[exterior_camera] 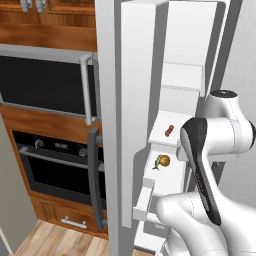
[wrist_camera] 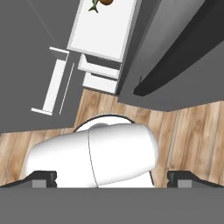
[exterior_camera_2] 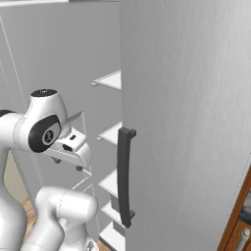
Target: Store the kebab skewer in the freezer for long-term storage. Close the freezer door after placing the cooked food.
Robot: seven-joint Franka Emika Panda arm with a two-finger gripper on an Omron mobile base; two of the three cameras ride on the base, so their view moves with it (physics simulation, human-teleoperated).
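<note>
1. The kebab skewer (exterior_camera: 169, 131), a short thin stick with small reddish-brown chunks, lies flat on a white shelf inside the freezer (exterior_camera: 182, 75), the narrow tall white-shelved compartment. It rests there on its own, apart from the arm, so by my judgement the storing step is done.
2. On the shelf just below sits a round orange-brown food item with a green fish beside it; the hand view catches its edge at the top of the same shelf (wrist_camera: 105, 30), with white drawer fronts under it.
3. The freezer door (exterior_camera: 114, 125), a tall pale grey panel with white bins on its inner side and a dark grey vertical bar handle (exterior_camera: 94, 180), stands swung out, so the compartment is open. Closing it is what remains.
4. The claw (wrist_camera: 111, 177) points down at the wooden floor and the robot's own base; its two dark tips stand wide apart at the two lower corners of the hand view, holding nothing.
5. From the right, the plain pale grey door with its own dark curved handle (exterior_camera_2: 125, 176) stays shut beside the arm.
6. Left of the refrigerator are a black-windowed microwave (exterior_camera: 45, 85) and a black wall oven (exterior_camera: 55, 170) in wooden cabinetry.
7. The next move likely calls for swinging the arm out around the door's edge to push it shut.
</note>
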